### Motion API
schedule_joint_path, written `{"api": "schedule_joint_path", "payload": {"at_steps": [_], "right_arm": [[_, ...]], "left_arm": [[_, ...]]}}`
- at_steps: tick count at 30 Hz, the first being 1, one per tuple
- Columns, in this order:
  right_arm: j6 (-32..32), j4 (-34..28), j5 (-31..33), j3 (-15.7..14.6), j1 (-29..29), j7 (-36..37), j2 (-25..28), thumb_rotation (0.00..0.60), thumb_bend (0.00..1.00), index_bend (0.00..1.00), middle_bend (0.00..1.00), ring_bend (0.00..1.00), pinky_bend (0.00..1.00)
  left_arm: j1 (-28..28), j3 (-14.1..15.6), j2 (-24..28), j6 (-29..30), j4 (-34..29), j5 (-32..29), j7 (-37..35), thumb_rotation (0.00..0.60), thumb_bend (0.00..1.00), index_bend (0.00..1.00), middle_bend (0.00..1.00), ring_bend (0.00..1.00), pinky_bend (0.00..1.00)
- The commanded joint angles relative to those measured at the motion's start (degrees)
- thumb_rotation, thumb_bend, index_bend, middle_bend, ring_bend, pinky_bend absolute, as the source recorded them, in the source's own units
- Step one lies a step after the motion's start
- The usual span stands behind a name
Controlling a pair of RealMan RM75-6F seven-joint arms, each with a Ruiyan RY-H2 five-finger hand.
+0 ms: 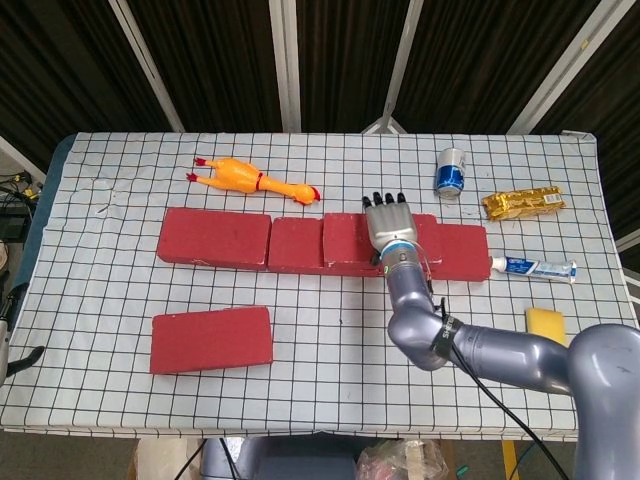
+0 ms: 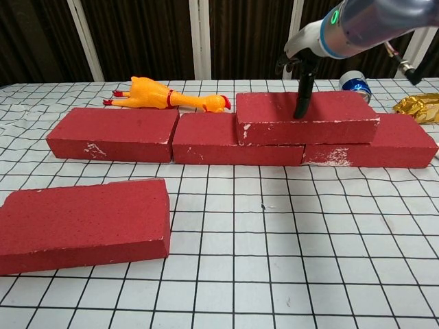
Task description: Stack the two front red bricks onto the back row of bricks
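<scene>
One red brick (image 2: 306,116) is already set on the back row (image 2: 113,133); the right hand (image 1: 389,226) is held just above it, fingers apart, gripping nothing. The second front brick (image 1: 211,339) lies unstacked — half remains.

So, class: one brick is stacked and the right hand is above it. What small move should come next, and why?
Probably lift the right hand clear of the stacked brick. That brick already sits across two back-row bricks, while the front brick lies flat and untouched at front left.
</scene>
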Motion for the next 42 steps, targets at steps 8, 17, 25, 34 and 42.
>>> {"api": "schedule_joint_path", "payload": {"at_steps": [8, 17, 25, 34, 42], "right_arm": [[4.1, -24.0, -22.0, -1.2, -17.1, 17.9, 20.2, 0.600, 0.17, 0.03, 0.00, 0.00, 0.00], [-0.3, -25.1, -47.5, -4.2, -35.7, 39.6, 31.7, 0.600, 0.17, 0.03, 0.00, 0.00, 0.00], [6.9, -21.3, -67.6, -9.8, -48.2, 52.3, 30.5, 0.600, 0.17, 0.03, 0.00, 0.00, 0.00], [17.5, -10.4, -83.7, -15.4, -57.6, 60.4, 23.1, 0.600, 0.17, 0.03, 0.00, 0.00, 0.00], [27.0, -4.9, -92.1, -19.2, -64.3, 61.2, 16.5, 0.600, 0.17, 0.03, 0.00, 0.00, 0.00]], "left_arm": [[0.4, 1.3, 0.9, 0.7, -1.1, 2.7, -1.7, 0.600, 0.00, 0.15, 0.00, 0.00, 0.10], [0.8, 2.2, 1.3, 1.2, -2.0, 4.6, -2.1, 0.600, 0.00, 0.15, 0.00, 0.00, 0.10], [0.6, 2.2, 1.1, 0.8, -1.9, 4.8, -2.6, 0.600, 0.00, 0.14, 0.00, 0.00, 0.10], [0.5, 2.1, 1.0, 0.9, -1.6, 5.2, -3.9, 0.600, 0.00, 0.10, 0.00, 0.00, 0.10], [-0.8, 2.4, -0.3, -0.9, -1.8, 6.2, -2.2, 0.600, 0.00, 0.08, 0.00, 0.00, 0.10]]}}
